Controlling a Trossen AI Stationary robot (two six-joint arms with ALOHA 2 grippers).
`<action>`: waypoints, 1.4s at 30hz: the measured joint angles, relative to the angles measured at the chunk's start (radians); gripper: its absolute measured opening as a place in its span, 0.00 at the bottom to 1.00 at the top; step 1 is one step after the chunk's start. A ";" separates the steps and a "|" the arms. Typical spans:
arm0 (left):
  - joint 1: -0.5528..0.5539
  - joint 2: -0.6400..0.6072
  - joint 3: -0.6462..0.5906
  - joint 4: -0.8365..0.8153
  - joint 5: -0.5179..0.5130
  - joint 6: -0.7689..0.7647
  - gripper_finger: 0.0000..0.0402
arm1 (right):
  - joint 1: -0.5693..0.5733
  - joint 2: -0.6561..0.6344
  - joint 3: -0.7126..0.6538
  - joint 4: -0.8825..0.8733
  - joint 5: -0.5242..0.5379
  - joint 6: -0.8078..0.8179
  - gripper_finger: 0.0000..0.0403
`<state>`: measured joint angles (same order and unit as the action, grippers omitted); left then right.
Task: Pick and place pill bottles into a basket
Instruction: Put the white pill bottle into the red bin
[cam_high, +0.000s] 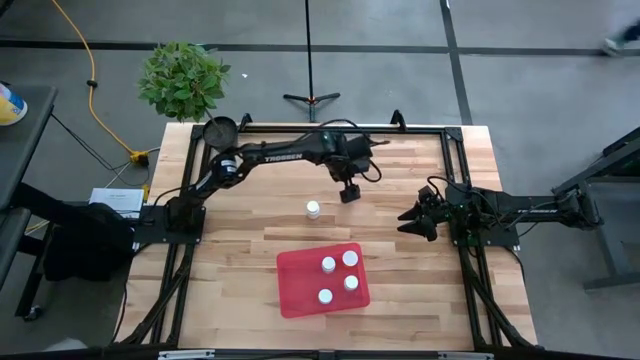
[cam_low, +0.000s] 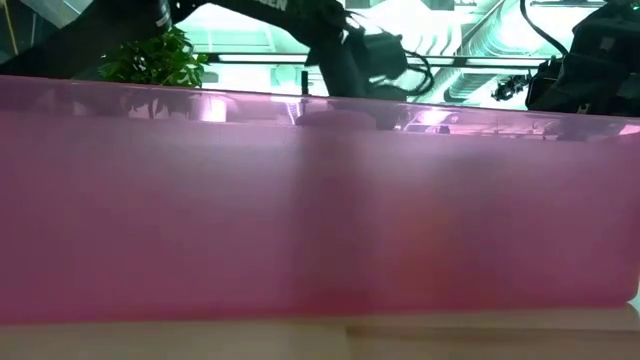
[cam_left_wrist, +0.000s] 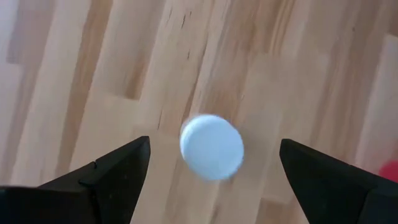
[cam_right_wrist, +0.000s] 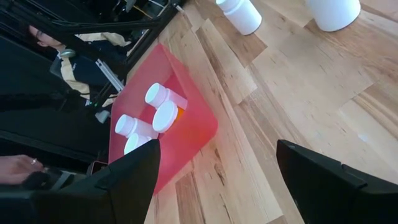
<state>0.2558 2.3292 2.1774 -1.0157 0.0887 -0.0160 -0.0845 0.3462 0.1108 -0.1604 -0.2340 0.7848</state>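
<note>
One upright pill bottle (cam_high: 313, 209), cap skyward, beside red basket (cam_high: 296, 291).

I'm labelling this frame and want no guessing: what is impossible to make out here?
- Low view: the red tray wall fills the picture, hiding the bottles and tabletop behind it.
- Left wrist view: the pill bottle shows only a blurred white cap; its body and label are hidden beneath.
- High view: bottles in the tray are too small to tell body colours.
- Right wrist view: a second white object is cut by the edge.

Black jointed left arm (cam_high: 270, 152) bears white "TROSSEN" lettering.
</note>
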 joint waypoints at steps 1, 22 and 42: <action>-0.002 0.009 0.000 -0.002 -0.001 -0.003 0.97 | 0.000 0.000 0.000 0.000 0.000 0.000 0.77; 0.000 0.048 0.001 0.022 -0.039 0.012 0.97 | 0.000 0.000 0.000 0.000 0.000 0.001 0.77; 0.000 0.078 0.001 0.034 -0.038 0.012 0.97 | 0.000 0.000 0.000 0.000 0.000 0.022 0.77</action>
<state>0.2554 2.4073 2.1784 -0.9816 0.0509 -0.0040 -0.0841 0.3466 0.1112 -0.1600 -0.2340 0.8072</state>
